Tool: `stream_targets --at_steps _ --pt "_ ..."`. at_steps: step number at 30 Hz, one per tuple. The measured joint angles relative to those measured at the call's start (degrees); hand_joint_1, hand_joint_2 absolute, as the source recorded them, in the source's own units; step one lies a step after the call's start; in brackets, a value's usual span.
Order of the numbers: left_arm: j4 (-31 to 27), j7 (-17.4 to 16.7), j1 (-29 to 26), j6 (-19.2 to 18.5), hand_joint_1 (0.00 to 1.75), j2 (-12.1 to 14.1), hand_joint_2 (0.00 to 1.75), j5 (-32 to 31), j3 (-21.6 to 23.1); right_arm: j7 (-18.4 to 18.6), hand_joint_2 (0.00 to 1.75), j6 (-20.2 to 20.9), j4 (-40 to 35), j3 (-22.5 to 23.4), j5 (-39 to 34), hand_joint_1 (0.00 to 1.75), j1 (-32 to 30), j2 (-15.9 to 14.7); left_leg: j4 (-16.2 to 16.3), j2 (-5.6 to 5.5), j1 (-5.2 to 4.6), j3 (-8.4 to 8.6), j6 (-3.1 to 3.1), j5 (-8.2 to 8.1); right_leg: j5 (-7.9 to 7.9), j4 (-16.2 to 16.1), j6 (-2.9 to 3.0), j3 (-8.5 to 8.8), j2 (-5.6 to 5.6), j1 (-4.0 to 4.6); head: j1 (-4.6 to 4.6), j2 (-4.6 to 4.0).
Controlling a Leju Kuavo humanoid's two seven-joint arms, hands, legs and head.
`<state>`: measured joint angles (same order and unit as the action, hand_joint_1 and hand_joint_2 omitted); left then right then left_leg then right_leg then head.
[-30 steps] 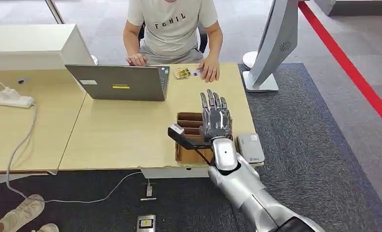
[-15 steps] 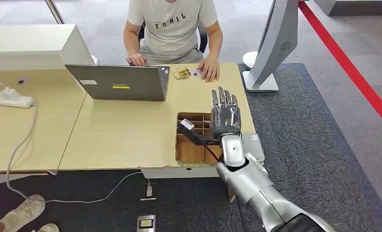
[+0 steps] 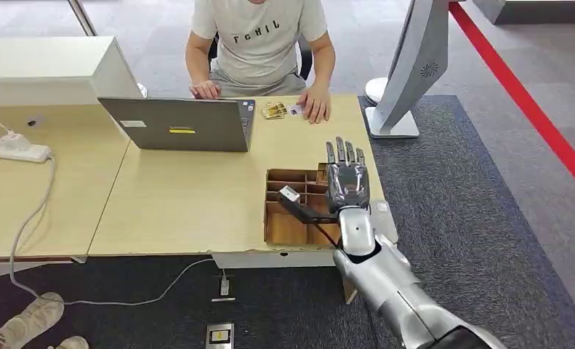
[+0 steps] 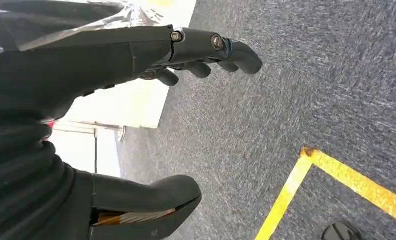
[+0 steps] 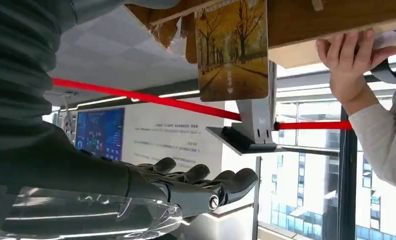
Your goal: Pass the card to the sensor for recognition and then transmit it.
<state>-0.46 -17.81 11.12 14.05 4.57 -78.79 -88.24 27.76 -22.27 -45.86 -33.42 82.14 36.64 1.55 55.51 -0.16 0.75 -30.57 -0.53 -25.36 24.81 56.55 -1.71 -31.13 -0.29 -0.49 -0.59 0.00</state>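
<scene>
Cardboard tray [image 3: 284, 227] is sitting at the counter's [image 3: 182, 196] near right edge, with the card [image 5: 232, 50] standing in it for easy reach. Right hand [image 3: 348, 178] is hovering over it, fingers spread, grasping nothing; left hand [image 4: 110, 100] is hanging released.

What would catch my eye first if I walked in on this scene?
Probably the silver arm's right hand, fingers spread flat, hovering over a brown cardboard box of compartments at the near edge of the wooden table. Across the table, a person in a pale T-shirt sits behind an open laptop.
</scene>
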Motion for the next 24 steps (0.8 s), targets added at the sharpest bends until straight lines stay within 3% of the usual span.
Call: stream_targets --at_steps 18,20,21,22,23,24 --pt "0.0 -0.1 0.0 -2.1 0.00 0.7 1.75 -1.3 0.0 -2.0 1.75 -0.1 -2.1 0.0 -0.4 0.02 0.1 0.9 0.0 0.00 0.00 0.00 0.00 0.00 0.00 0.0 0.00 0.01 0.00 0.00 -0.02 0.00" --pt "0.0 -0.1 0.0 -2.2 0.00 0.8 1.75 -1.3 0.0 -2.0 1.75 0.3 -2.3 -0.1 -0.4 0.10 0.2 1.0 0.0 0.00 0.00 0.00 0.00 0.00 0.00 0.0 0.00 0.02 0.00 0.00 0.00 0.00" --pt "0.0 0.0 0.0 -2.2 0.00 0.8 1.75 -1.3 0.0 -2.0 1.75 0.5 -2.3 -0.1 -0.3 0.26 0.2 1.0 0.0 0.00 0.00 0.00 0.00 0.00 0.00 0.0 0.00 0.02 0.00 0.00 -0.02 0.00" --pt "0.0 0.0 0.0 -2.2 0.00 0.8 1.75 -1.2 0.0 -1.9 1.75 0.5 -2.4 -0.1 -0.3 0.52 0.2 1.0 0.0 0.00 0.00 0.00 0.00 0.00 0.00 0.0 0.00 0.01 0.00 0.00 0.00 0.00" --pt "0.0 0.0 0.0 -2.1 0.00 0.8 1.75 -1.1 0.0 -1.6 1.75 0.7 -2.4 -0.2 -0.2 0.52 0.2 1.0 0.0 0.00 0.00 0.00 0.00 0.00 0.00 0.0 0.00 0.01 0.00 0.00 0.00 0.00" --pt "0.0 0.1 0.0 -2.0 0.00 0.7 1.75 -0.9 0.0 -1.0 1.75 0.9 -2.4 -0.2 -0.2 0.79 0.2 1.0 0.0 0.00 0.00 0.00 0.00 0.00 0.00 0.0 0.00 0.01 0.00 0.00 -0.02 0.00"
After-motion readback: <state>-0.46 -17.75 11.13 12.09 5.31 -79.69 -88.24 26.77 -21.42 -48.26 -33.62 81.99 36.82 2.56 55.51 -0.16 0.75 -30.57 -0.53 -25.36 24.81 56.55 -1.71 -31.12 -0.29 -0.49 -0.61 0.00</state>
